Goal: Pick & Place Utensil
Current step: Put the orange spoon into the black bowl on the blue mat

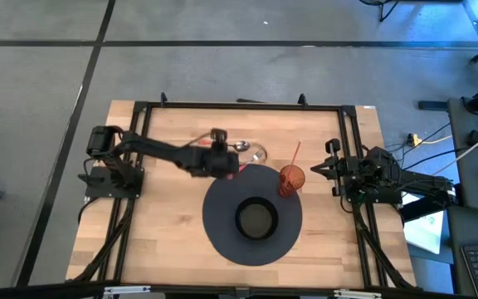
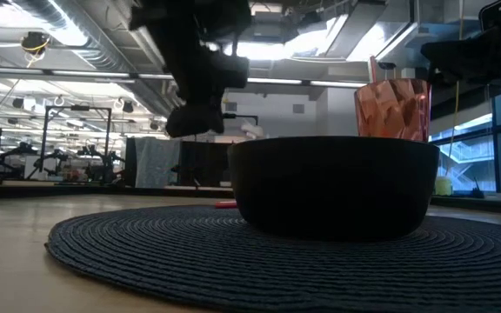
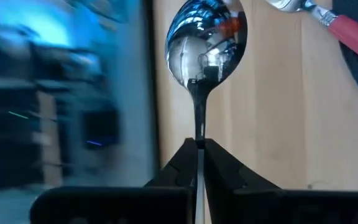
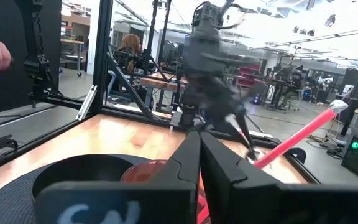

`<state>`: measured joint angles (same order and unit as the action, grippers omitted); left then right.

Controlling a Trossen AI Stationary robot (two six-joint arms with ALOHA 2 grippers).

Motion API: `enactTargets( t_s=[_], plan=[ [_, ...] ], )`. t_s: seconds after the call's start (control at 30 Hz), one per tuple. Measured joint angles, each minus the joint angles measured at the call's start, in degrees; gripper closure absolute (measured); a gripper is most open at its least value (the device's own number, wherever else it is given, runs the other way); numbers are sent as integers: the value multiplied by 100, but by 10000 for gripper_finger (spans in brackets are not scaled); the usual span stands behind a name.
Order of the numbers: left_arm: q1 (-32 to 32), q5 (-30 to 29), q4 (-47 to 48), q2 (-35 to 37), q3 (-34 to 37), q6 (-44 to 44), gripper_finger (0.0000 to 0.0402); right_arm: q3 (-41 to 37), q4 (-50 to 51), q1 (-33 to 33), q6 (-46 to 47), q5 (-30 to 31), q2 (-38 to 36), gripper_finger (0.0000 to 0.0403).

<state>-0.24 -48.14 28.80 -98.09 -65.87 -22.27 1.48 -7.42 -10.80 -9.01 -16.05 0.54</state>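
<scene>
While the left gripper (image 3: 199, 163) is clamped on the spoon (image 3: 205, 46) handle, the spoon hangs above the bare wood just beyond the round mat (image 1: 222, 232). On the mat sit a black bowl (image 1: 256, 219), contents not visible, and an orange cup (image 1: 291, 179) holding a red straw (image 1: 295, 153). Right gripper (image 4: 199, 163) has its fingers together, parked at the table's right edge.
</scene>
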Motion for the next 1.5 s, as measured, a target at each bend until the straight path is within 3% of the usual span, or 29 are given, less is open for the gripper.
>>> enactTargets(
  t_s=[0.17, 0.43, 0.8, 1.0, 1.5],
  plan=[
    [-755, -1253, -76, -22, 0, -913, 398, 0, 0, -1, 83, 0, 0, 389],
    [-1803, -2087, -562, -22, 188, -2136, 398, 0, 0, 1, 98, -2, 0, 389],
    [-2673, -2447, -2025, -407, 649, -4220, 398, 0, -21, 0, 109, 2, 0, 389],
    [-2873, -2128, -2829, -962, 645, -5104, 398, 0, -42, 1, 124, 0, 0, 389],
    [-2894, -2060, -3198, -1276, 464, -5616, 385, 0, -42, -1, 105, 0, -1, 389]
  ],
)
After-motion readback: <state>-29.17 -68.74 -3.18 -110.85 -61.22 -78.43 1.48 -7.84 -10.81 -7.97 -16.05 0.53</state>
